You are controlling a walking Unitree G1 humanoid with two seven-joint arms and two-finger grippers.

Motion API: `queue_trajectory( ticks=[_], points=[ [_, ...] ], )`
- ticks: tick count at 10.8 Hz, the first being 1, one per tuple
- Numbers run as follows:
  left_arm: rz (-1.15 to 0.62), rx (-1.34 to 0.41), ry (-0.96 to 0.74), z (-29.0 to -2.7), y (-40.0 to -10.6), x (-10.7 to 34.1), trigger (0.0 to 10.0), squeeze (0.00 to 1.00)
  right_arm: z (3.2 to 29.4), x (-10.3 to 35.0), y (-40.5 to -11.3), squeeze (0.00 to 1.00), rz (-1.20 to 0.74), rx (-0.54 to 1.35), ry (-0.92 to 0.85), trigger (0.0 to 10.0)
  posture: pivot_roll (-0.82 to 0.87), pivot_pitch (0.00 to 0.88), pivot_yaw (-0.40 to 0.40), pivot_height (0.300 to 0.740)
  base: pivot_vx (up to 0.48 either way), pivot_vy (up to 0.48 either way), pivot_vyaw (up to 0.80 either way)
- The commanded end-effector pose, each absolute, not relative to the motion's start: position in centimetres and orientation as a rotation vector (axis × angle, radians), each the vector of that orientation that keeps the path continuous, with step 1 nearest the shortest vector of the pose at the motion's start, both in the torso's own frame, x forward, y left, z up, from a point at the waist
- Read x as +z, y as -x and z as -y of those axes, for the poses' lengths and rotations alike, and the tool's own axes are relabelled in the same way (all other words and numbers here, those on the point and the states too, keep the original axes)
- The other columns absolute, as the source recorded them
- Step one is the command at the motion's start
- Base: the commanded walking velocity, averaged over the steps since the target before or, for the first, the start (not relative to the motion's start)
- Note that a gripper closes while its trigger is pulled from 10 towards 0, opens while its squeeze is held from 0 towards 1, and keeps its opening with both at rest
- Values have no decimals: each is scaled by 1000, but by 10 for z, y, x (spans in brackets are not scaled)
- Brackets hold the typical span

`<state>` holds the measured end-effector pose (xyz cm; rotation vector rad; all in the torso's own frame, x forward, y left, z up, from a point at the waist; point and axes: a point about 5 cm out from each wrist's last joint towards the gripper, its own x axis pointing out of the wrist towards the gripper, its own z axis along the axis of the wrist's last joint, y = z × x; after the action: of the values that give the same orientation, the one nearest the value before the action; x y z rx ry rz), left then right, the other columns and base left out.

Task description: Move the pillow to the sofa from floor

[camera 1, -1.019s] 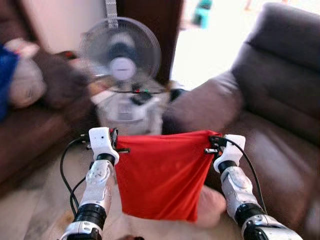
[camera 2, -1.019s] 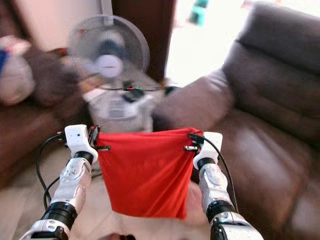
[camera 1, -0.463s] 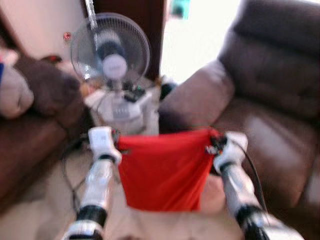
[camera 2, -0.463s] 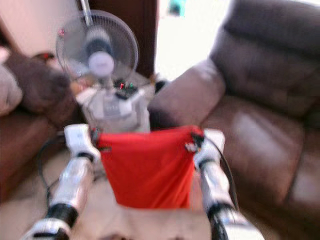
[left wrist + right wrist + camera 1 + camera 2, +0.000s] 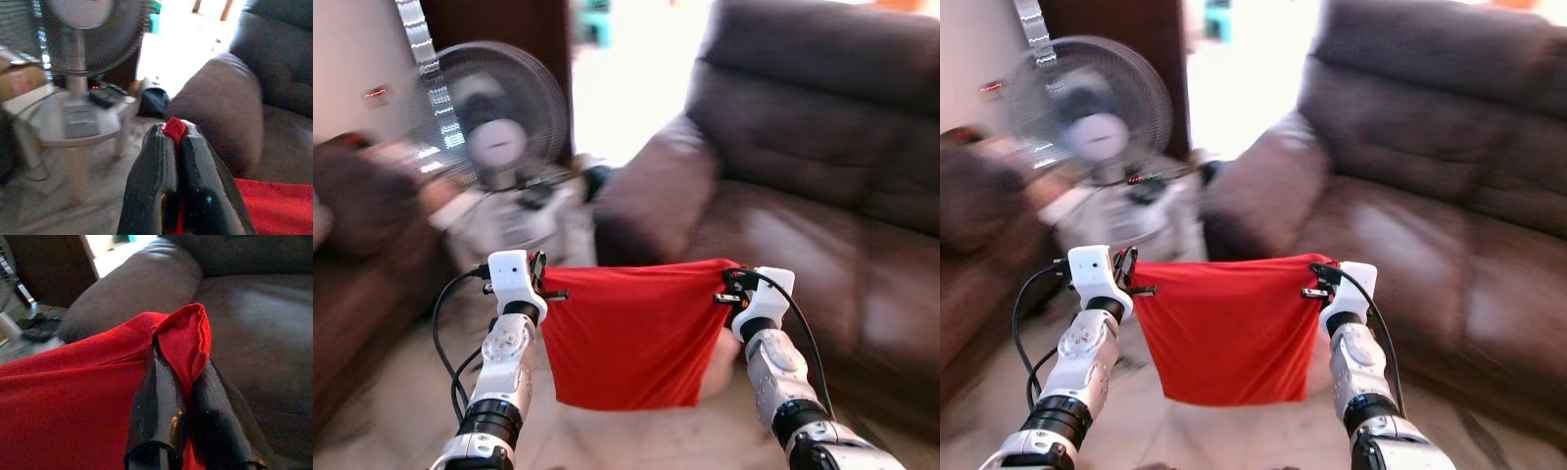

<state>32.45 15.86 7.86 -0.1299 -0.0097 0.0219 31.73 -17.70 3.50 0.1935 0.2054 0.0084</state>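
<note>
Closest to me, my left gripper (image 5: 551, 293) and my right gripper (image 5: 722, 291) hold the red pillow (image 5: 631, 333) up in front of my chest, each with its jaws clamped tight on one top corner; in the left wrist view a nub of red cloth pokes out between the closed fingers (image 5: 161, 181), and in the right wrist view the corner folds over the fingers (image 5: 161, 406) there. The pillow hangs limp and flat between my two arms, its top edge stretched almost level, its lower edge clear of the pale floor (image 5: 401, 392). So I judge the lifting is done and I am in the carrying step, bringing the pillow toward its place. Beyond the pillow, off to my left, a small white worktop (image 5: 509, 220) carries a standing fan (image 5: 494, 117) and some dark clutter too blurred to name. To my right and ahead sits the dark brown sofa (image 5: 803, 196), its rounded armrest (image 5: 656, 186) nearest me and its seat cushion (image 5: 783, 240) lying past my right arm. The next move, as I see it, calls for squaring up to that seat, carrying the pillow over the cushion without dragging it across the armrest, and only then loosening both grips together.
</note>
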Motion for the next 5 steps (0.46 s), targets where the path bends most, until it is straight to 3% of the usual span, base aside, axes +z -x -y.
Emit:
queue_trajectory(
  ticks=[1,3,5],
  points=[
    [61,28,127,-163,-330,91,10000,0,193,51,-326,0,-130,-54,-183,10000,56,20,-52,740,0,0,-625],
    [61,21,105,-162,-330,91,10000,0,196,51,-325,0,-128,-72,-147,10000,55,23,-53,740,0,0,0],
    [61,22,106,-161,-330,90,10000,0,197,51,-325,0,-130,-82,-149,10000,55,23,-54,740,0,-307,0]
  ],
)
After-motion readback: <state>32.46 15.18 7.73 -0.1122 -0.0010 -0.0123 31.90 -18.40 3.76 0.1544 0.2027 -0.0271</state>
